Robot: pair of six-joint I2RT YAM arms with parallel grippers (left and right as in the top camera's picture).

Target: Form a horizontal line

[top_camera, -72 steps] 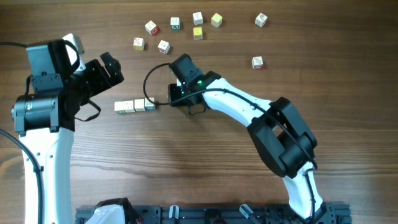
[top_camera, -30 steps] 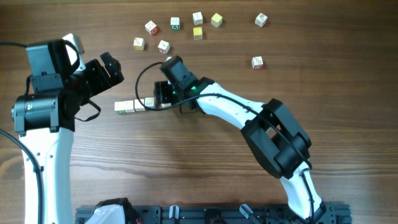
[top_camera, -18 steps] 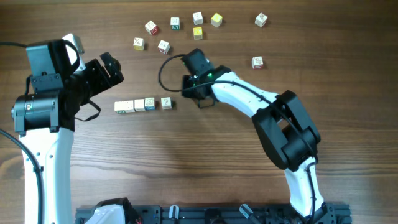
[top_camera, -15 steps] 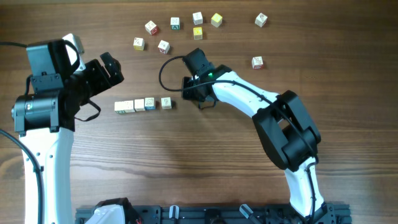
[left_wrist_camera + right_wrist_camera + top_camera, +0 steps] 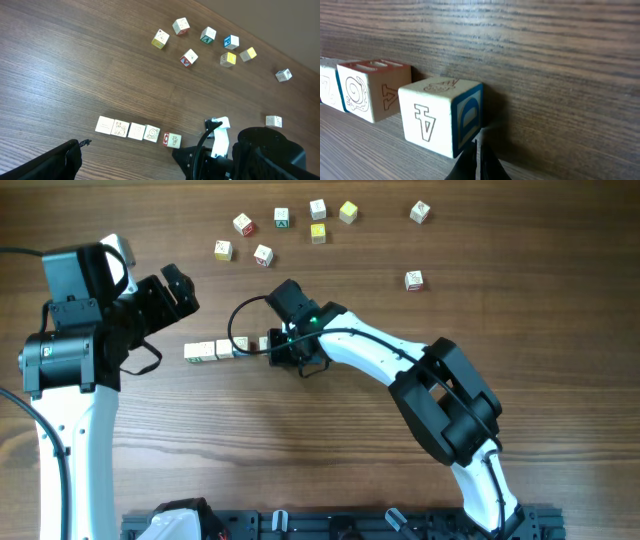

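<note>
Your right gripper [image 5: 477,162], fingers pressed together and empty, sits just beside the end cube [image 5: 442,116] of the horizontal line [image 5: 225,348], probably to nudge it flush. Your left gripper [image 5: 168,292] hangs spread wide near the line's other end.

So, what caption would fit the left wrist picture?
Five white cubes in a row, shut right gripper beside the end cube.

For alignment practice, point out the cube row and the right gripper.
cube row [image 5: 136,131]: left wrist view, top of the middle cube.
right gripper [image 5: 478,152]: right wrist view, between the closed fingertips.
</note>
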